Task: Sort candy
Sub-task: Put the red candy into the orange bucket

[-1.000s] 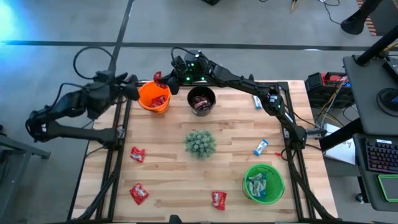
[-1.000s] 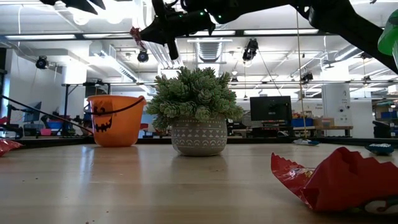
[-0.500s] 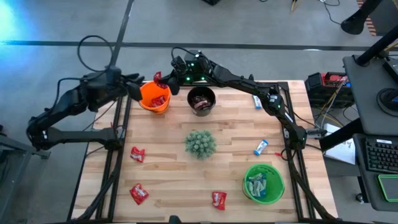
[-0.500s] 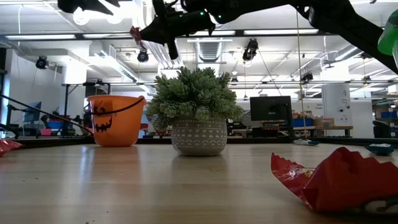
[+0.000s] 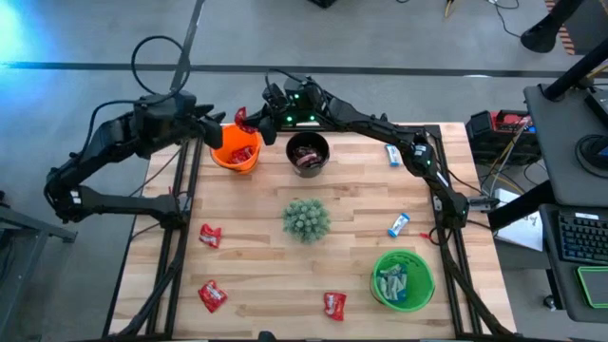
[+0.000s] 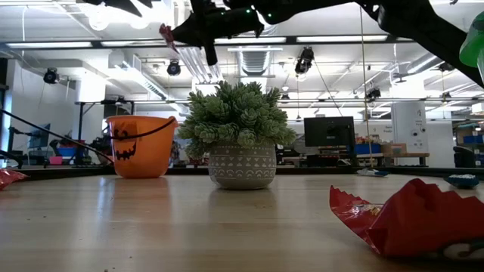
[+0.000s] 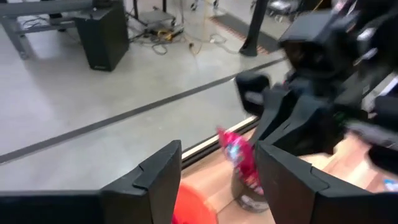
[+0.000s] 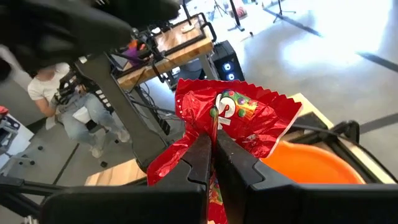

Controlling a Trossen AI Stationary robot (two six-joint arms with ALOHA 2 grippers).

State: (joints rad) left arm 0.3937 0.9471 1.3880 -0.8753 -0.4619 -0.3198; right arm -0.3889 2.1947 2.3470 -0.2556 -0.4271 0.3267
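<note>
Right wrist view: our right gripper (image 8: 210,163) fingers pinch red candy (image 8: 233,115) over orange bucket (image 5: 235,148); left gripper (image 5: 217,121) has risen, fingers widened, so handover comes next.

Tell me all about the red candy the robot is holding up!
The red candy is a small flat sweet in a shiny, crinkled red wrapper with colourful printing. The right tool pinches its lower edge, shut tight on it, so it stands up in the air just above the orange bucket. Nothing else touches it.
</note>
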